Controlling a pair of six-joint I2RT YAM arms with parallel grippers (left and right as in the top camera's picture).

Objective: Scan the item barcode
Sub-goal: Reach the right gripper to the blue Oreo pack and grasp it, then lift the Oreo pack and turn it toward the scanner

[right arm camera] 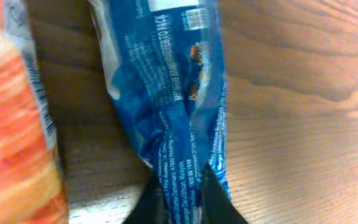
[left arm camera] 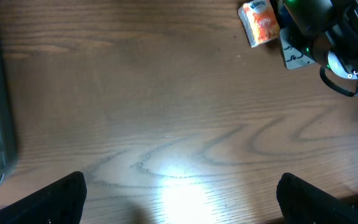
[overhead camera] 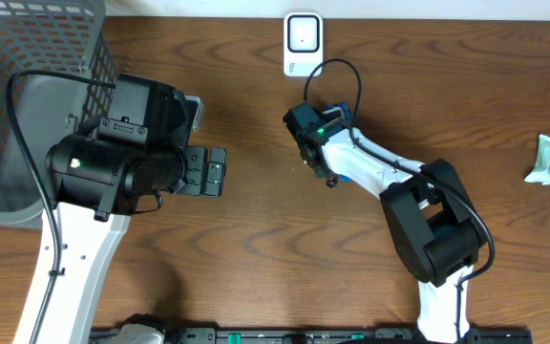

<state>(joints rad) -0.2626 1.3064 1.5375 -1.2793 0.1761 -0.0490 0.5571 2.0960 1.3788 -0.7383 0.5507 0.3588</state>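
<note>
The right gripper (right arm camera: 182, 202) is clamping the blue packet (right arm camera: 166, 93) across its middle, just near of the scanner (overhead camera: 303, 43) (the left gripper (overhead camera: 203, 172) is hanging open); so slim a pinch is risking a slip.

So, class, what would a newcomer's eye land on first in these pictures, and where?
First, the crinkled blue plastic packet, pinched around its middle in the right claw, fills the right wrist view, beside an orange plastic packet. Overhead, a small white rectangular scanner sits at the top middle, and a grey plastic mesh basket fills the top left corner.
</note>
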